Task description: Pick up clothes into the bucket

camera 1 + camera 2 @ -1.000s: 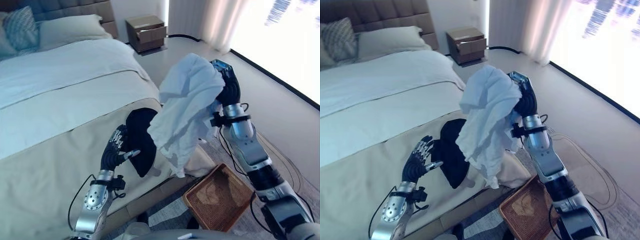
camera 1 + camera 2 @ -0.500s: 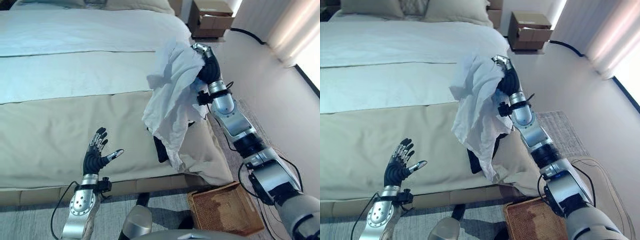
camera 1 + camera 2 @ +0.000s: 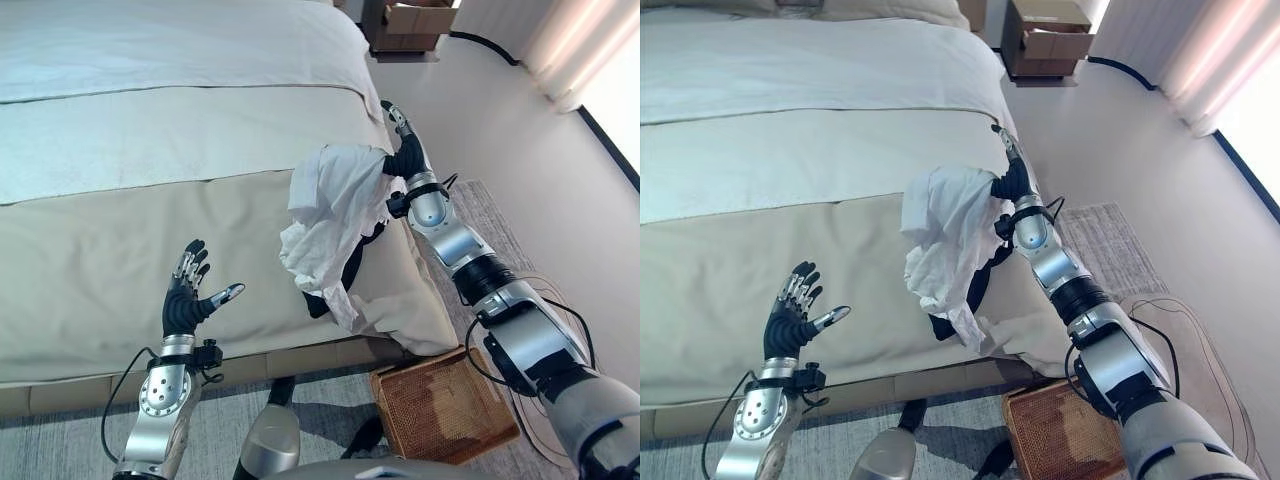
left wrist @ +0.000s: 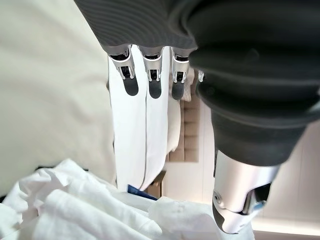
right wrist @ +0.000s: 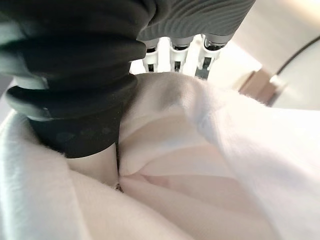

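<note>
Fingers of the right hand [image 3: 404,148] are spread open, clear of a crumpled white garment [image 3: 331,212], letting it go over the bed's [image 3: 120,240] foot corner. It looks light, soft and floppy; a bunched fold seems the best hold. The left hand [image 3: 186,296] hovers empty, fingers spread, and the wicker basket [image 3: 440,405] waits on the floor below.

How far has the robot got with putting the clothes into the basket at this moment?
Nothing is in the wicker basket on the floor by the bed yet. In hand: the right hand is letting go of a white garment over the bed's corner. The left hand is open and empty above the bed. Left: drop the white garment in the basket, then fetch the dark garment lying on the bed behind it.
</note>
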Tool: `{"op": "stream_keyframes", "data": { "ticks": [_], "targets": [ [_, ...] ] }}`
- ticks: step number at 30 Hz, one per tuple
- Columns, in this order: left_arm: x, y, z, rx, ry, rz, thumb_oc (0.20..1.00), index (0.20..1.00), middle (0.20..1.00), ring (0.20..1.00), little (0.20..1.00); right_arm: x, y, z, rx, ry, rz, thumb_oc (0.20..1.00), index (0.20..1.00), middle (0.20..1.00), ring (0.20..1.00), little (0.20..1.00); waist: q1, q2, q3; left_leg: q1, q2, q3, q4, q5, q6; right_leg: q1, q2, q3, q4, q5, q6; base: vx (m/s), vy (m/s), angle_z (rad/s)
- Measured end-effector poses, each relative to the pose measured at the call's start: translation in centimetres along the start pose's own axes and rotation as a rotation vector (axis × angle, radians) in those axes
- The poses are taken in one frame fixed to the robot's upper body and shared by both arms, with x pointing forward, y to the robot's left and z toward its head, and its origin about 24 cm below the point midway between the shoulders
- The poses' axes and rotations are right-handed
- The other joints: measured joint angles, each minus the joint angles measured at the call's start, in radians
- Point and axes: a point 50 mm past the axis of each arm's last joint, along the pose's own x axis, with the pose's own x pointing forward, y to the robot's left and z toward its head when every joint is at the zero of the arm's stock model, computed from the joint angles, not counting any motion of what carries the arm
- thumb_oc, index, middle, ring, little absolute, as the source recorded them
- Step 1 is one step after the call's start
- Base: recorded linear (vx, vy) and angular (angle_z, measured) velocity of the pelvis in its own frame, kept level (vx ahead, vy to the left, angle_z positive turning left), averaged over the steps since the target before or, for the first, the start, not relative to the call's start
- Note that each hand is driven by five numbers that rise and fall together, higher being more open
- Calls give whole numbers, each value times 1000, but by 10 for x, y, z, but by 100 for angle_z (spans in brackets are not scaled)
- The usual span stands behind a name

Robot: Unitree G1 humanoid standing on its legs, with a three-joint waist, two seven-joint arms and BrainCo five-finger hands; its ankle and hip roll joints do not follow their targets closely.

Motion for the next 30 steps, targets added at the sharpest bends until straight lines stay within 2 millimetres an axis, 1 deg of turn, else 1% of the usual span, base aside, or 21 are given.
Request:
{"op": "stream_keyframes", "data": {
  "ticks": [2, 3, 4, 6, 7, 9, 10, 12, 14, 16, 18, 19, 21, 24, 25, 26, 27, 29, 30],
  "targets": [
    [0, 0, -1, 1, 6, -1, 1000, 1000, 1000, 1000, 1000, 0, -7, -5, -12, 21, -20, 1000, 1000, 1000, 1000, 1000, -2, 0, 0, 2, 4, 19, 0, 0, 0, -8, 1, 18, 0, 5, -2, -7, 13, -23],
    [0, 0, -1, 1, 9, -1, 1000, 1000, 1000, 1000, 1000, -2, -10, -9, -17, 31, -28, 1000, 1000, 1000, 1000, 1000, -16, 0, 0, 3, 4, 23, 0, 0, 0, -10, 2, 23, 0, 6, -2, -5, 11, -13],
    [-1, 0, -1, 3, 14, 0, 1000, 1000, 1000, 1000, 1000, -8, -18, -22, -17, 68, -58, 1000, 1000, 1000, 1000, 1000, -19, 1, 1, 6, 4, 23, -1, 0, 0, -7, 1, 24, 0, 6, -3, -1, 7, -7],
    [-1, 0, -2, 5, 18, 0, 1000, 1000, 1000, 1000, 1000, -17, -27, -38, -24, 113, -85, 1000, 1000, 1000, 1000, 1000, -34, 2, 1, 11, 4, 30, -3, 0, 0, -6, 1, 30, 0, 6, -2, -5, 6, -10],
    [-1, 0, -2, 7, 19, -1, 1000, 1000, 1000, 1000, 1000, -28, -32, -51, -15, 148, -109, 1000, 1000, 1000, 1000, 1000, -49, 4, 2, 15, 5, 38, -5, 0, 0, -9, 1, 39, 1, 7, -2, -17, 6, -16],
    [-1, 1, -2, 8, 19, 1, 1000, 1000, 1000, 1000, 1000, -43, -34, -66, -7, 188, -118, 1000, 1000, 1000, 1000, 1000, -52, 8, 4, 22, 6, 51, -6, 0, 0, -11, 1, 52, 1, 10, -5, -23, 0, -20],
    [-1, 1, -2, 8, 19, -2, 1000, 1000, 1000, 1000, 1000, -56, -33, -80, -50, 225, -72, 1000, 1000, 1000, 1000, 1000, -72, 11, 6, 29, 7, 60, -11, 0, 1, -11, 1, 59, 1, 11, -5, -14, -4, -19],
    [-1, 1, -2, 8, 19, -7, 1000, 1000, 1000, 1000, 1000, -62, -33, -88, -142, 234, 30, 1000, 1000, 1000, 1000, 1000, -79, 17, 7, 31, 8, 73, -14, 0, 1, -16, 1, 71, 1, 11, -5, -15, -7, -25],
    [0, -2, -2, 5, 16, -36, 1000, 1000, 1000, 1000, 1000, -65, -44, -94, -239, 241, 126, 1000, 1000, 1000, 1000, 1000, -97, 22, 7, 31, 12, 81, -14, 0, 1, -23, 4, 82, 0, 16, -6, -31, 0, -19],
    [0, -3, -2, 5, 15, -56, 1000, 1000, 1000, 1000, 1000, -64, -53, -94, -292, 238, 159, 1000, 1000, 1000, 1000, 1000, -99, 24, 6, 35, 15, 95, -14, 0, 1, -26, 6, 93, 0, 18, -7, -28, 9, -18],
    [-1, -4, -2, 3, 18, -67, 1000, 1000, 1000, 1000, 1000, -56, -59, -87, -325, 209, 154, 1000, 1000, 1000, 1000, 1000, -103, 28, 7, 41, 20, 107, -15, 0, 1, -29, 11, 108, 0, 20, -9, -34, 4, -23],
    [0, -5, -2, 1, 15, -72, 1000, 1000, 1000, 1000, 1000, -48, -58, -78, -398, 163, 170, 1000, 1000, 1000, 1000, 1000, -105, 32, 8, 42, 25, 110, -15, 0, 1, -31, 15, 111, 0, 21, -10, -16, -3, -7],
    [2, -6, 0, -4, 5, -76, 1000, 1000, 1000, 1000, 1000, -39, -58, -65, -447, 106, 173, 1000, 1000, 1000, 1000, 1000, -101, 37, 7, 41, 30, 113, -16, -1, 1, -32, 20, 111, 0, 21, -10, -3, -1, -2],
    [1, -10, -2, -23, 9, -73, 1000, 1000, 1000, 1000, 1000, -17, -59, -36, -534, -8, 152, 1000, 1000, 1000, 1000, 1000, -95, 50, 5, 32, 33, 102, -14, 0, 1, -36, 23, 106, 0, 21, -10, -7, -8, 5],
    [1, -10, -2, -24, 9, -72, 1000, 1000, 1000, 1000, 1000, -12, -57, -28, -550, -37, 150, 1000, 1000, 1000, 1000, 1000, -94, 50, 5, 30, 33, 101, -13, 0, 1, -37, 23, 104, 0, 21, -10, -9, -19, 8],
    [1, -10, -1, -24, 8, -73, 1000, 1000, 1000, 1000, 1000, -5, -53, -13, -576, -91, 146, 1000, 1000, 1000, 1000, 1000, -93, 50, 5, 28, 33, 97, -12, 0, 1, -37, 24, 101, 0, 21, -10, -1, -17, 6],
    [1, -10, -1, -24, 7, -74, 1000, 1000, 1000, 1000, 1000, -2, -51, -7, -585, -116, 146, 1000, 1000, 1000, 1000, 1000, -90, 50, 5, 27, 33, 96, -12, 0, 1, -35, 24, 100, 0, 21, -10, -1, -12, 8],
    [2, -11, -1, -25, 3, -78, 1000, 1000, 1000, 1000, 1000, 8, -46, 21, -607, -224, 134, 1000, 1000, 1000, 1000, 1000, -80, 49, 4, 19, 32, 85, -11, 0, 0, -34, 23, 86, 0, 21, -10, 3, -20, 17],
    [2, -11, 0, -25, 1, -77, 1000, 1000, 1000, 1000, 1000, 10, -45, 26, -608, -239, 130, 1000, 1000, 1000, 1000, 1000, -69, 50, 3, 14, 32, 74, -8, 0, 0, -34, 23, 76, 0, 20, -11, 8, -25, 31]
  ]
}}
